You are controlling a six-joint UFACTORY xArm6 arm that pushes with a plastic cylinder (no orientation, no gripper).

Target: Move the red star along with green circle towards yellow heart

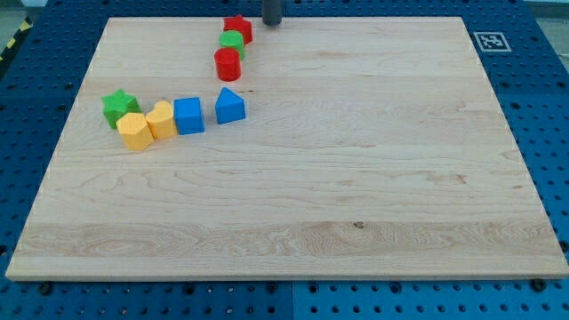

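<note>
The red star (238,28) lies at the view's top, left of centre. The green circle (232,43) touches it just below, and a red cylinder (228,64) touches the circle below that. The yellow heart (162,120) sits at the view's left, between a yellow hexagon (135,132) and a blue cube (188,116). My tip (272,23) is at the top edge of the board, just right of the red star and apart from it.
A blue triangular block (230,106) lies right of the blue cube. A green star (118,107) touches the yellow hexagon at its upper left. The wooden board (356,178) rests on a blue pegboard table.
</note>
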